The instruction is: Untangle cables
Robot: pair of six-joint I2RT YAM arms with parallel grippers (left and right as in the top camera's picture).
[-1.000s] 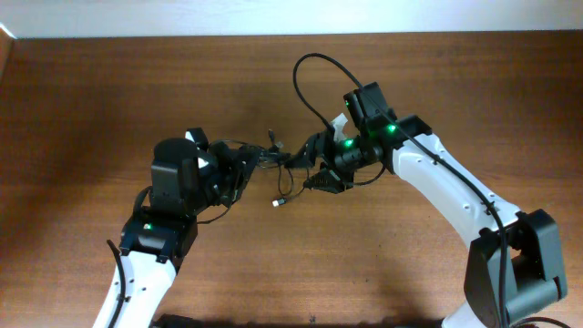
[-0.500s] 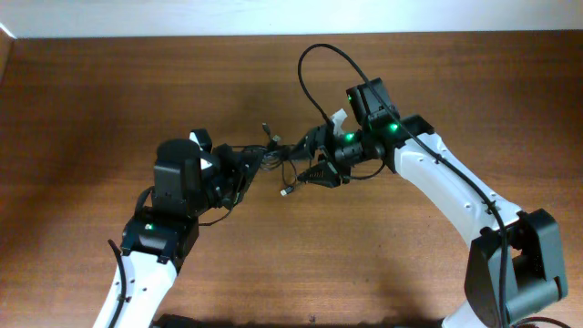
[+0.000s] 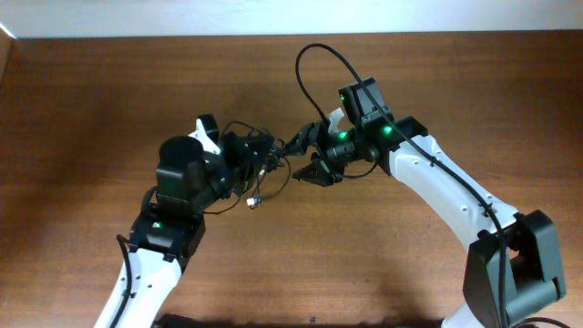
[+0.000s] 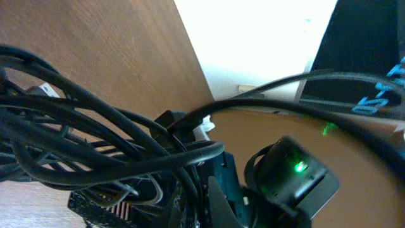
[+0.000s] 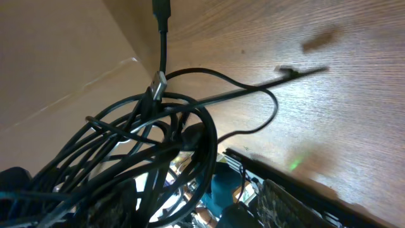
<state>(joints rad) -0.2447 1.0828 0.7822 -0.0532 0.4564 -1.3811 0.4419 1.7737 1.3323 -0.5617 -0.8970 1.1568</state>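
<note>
The cables (image 3: 273, 150) form one black tangle hanging above the wooden table between my two grippers. My left gripper (image 3: 248, 155) is shut on the tangle's left side; in the left wrist view the strands (image 4: 95, 145) cross in front of its jaws (image 4: 196, 202). My right gripper (image 3: 310, 157) is open at the right side, one fingertip touching a thick coil (image 5: 145, 145). One silvery plug (image 3: 252, 202) dangles below the tangle. Another silvery-tipped plug (image 5: 158, 82) rests on top of the coil. The grip point itself is hidden by strands.
A thicker black cable (image 3: 314, 68) belonging to the right arm arches over the table behind the grippers. The table's far edge (image 3: 291, 36) meets a white wall. Bare wood (image 3: 437, 100) lies to the right and in front.
The left gripper rose and shifted right toward the right gripper, taking the tangle with it. The dangling silvery plug swung left. The right gripper edged slightly left.
</note>
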